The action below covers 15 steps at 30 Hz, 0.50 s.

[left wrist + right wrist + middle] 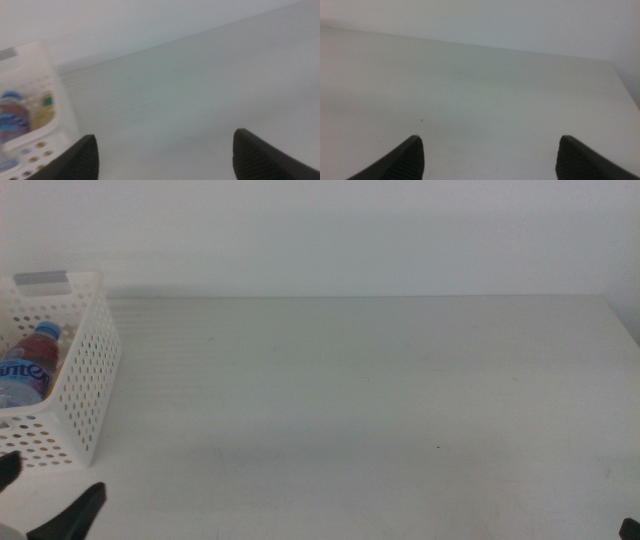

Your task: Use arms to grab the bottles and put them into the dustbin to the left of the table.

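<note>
The white perforated dustbin stands at the table's left edge. A clear water bottle with a blue cap lies inside it. In the left wrist view the dustbin holds the water bottle and a yellow bottle with a green label. I cannot make out the red can. My left gripper is open and empty at the front left, just in front of the dustbin; its wrist view shows bare table between the jaws. My right gripper is open and empty over the table.
The white table runs from the dustbin to its right edge near the far right. A pale wall stands behind it. A dark tip of the right arm shows at the bottom right corner.
</note>
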Each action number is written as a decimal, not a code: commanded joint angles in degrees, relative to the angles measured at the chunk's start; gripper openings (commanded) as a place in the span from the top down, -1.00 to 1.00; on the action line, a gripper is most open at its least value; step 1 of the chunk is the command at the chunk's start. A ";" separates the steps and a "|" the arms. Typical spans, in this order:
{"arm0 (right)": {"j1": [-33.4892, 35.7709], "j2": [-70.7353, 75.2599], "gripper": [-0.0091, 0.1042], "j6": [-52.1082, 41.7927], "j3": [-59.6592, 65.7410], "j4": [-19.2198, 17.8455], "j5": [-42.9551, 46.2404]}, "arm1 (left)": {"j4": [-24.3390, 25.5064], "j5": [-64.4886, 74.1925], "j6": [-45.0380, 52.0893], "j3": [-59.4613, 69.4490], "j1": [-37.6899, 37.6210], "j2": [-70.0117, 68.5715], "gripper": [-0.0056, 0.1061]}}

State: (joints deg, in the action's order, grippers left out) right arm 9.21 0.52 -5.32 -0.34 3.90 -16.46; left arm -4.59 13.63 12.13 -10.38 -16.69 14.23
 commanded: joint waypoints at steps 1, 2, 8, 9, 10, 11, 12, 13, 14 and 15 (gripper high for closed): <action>-0.46 1.25 -0.39 -0.28 -1.13 -0.18 4.26 | -0.29 -6.96 -0.11 0.20 2.29 -0.46 -0.62; -0.46 1.61 -0.39 -0.28 -0.96 -0.18 4.26 | -0.29 -7.04 -0.11 0.70 3.52 -0.76 -0.62; -0.46 1.60 -0.39 -0.28 -0.84 -0.18 4.52 | -2.11 -7.50 -0.11 4.06 11.08 -3.63 -0.62; -0.46 1.60 -0.39 -0.28 -0.79 -0.18 4.52 | -2.70 -7.50 -0.11 4.83 11.57 -4.72 -0.62; -0.46 1.60 -0.39 -0.28 -0.82 -0.18 4.41 | -3.37 -7.44 -0.11 5.66 11.78 -6.01 -0.62; -0.46 1.60 -0.39 -0.28 -0.82 -0.18 4.41 | -3.67 -7.45 -0.11 6.42 11.85 -7.15 -0.62; -0.46 1.60 -0.39 -0.28 -0.82 -0.18 4.48 | -3.87 -7.45 -0.11 7.39 11.85 -8.66 -0.62; -0.46 1.60 -0.39 -0.28 -0.82 -0.18 4.48 | -3.93 -7.38 -0.11 8.37 11.85 -10.21 -0.62; -0.46 1.60 -0.39 -0.28 -0.82 -0.18 4.41 | -3.93 -7.38 -0.11 9.11 11.85 -11.76 -0.62; -0.46 1.60 -0.39 -0.28 -0.82 -0.18 4.41 | -3.93 -7.33 -0.11 9.99 11.85 -13.24 -0.62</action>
State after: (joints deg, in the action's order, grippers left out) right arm 9.17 0.58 -5.32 0.25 3.90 -16.53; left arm -7.52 10.93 12.13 0.39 -4.83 1.88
